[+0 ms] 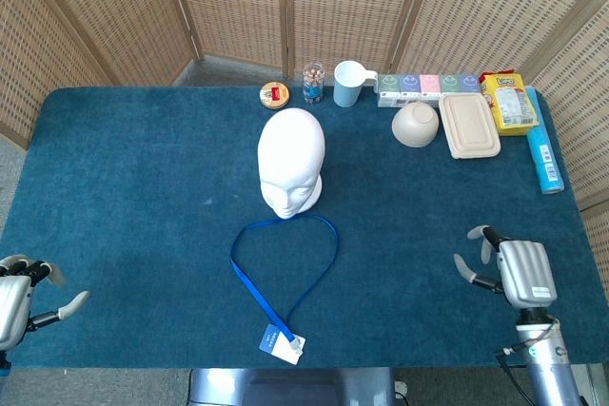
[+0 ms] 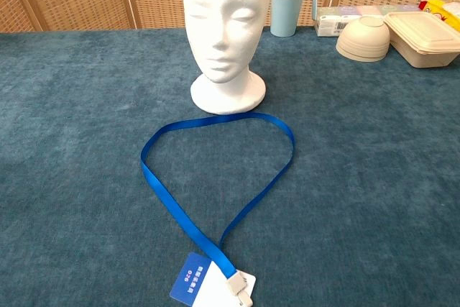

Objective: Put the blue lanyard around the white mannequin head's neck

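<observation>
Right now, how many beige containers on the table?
2, both at the back right: the upturned beige round bowl and, right of it, the beige rectangular lidded box. None seem hidden.

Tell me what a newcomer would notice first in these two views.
The white mannequin head stands upright at mid-table, facing the robot. The blue lanyard lies flat in an open loop just in front of its base, badge end at the near edge, held by neither hand. The right hand hovers open over the table's near right part, and the left hand sits open at the near left corner.
</observation>
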Robot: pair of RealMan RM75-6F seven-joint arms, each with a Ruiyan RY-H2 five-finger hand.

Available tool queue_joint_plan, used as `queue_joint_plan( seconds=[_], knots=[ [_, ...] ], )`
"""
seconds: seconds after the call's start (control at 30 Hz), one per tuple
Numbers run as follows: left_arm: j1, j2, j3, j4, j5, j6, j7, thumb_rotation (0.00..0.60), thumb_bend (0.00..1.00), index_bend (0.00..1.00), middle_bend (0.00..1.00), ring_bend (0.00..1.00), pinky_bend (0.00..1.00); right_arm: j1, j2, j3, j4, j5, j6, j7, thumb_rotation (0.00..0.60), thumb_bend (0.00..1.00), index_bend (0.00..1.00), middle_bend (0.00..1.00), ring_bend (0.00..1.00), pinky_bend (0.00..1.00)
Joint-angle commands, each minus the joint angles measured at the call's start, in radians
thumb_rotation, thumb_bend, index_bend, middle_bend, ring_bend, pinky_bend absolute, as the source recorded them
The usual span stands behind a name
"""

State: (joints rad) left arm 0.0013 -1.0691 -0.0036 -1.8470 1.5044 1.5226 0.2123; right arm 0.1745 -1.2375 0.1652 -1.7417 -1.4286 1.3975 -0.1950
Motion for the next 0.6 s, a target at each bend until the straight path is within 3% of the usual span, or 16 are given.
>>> queue_joint_plan(
  seconds=[0.03,0.17,0.4,0.6],
  knots=[
    [-0.01,0.0,-0.006,0.002,-0.008,-0.012,0.007,0.041,0.07,0.56,0.51,0.38,0.22,0.055,-0.082,0.032,0.042,0.042,-0.027,-0.129,0.179,0.35,0.46,0.9,1.0,1.0],
    [-0.025,-0.003,-0.017,0.005,-0.024,-0.031,0.018,0.039,0.07,0.56,0.51,0.38,0.22,0.108,-0.165,0.049,0.076,0.095,-0.068,-0.228,0.179,0.35,0.48,0.99,1.0,1.0],
    [-0.055,-0.017,-0.031,0.016,-0.049,-0.068,0.03,0.04,0.07,0.56,0.51,0.38,0.22,0.213,-0.278,0.067,0.151,0.202,-0.196,-0.306,0.181,0.35,0.5,1.0,1.0,1.0],
    [-0.065,-0.018,-0.036,0.02,-0.059,-0.075,0.036,0.039,0.07,0.56,0.51,0.38,0.22,0.252,-0.327,0.075,0.183,0.241,-0.217,-0.33,0.182,0.35,0.51,1.0,1.0,1.0]
  ],
)
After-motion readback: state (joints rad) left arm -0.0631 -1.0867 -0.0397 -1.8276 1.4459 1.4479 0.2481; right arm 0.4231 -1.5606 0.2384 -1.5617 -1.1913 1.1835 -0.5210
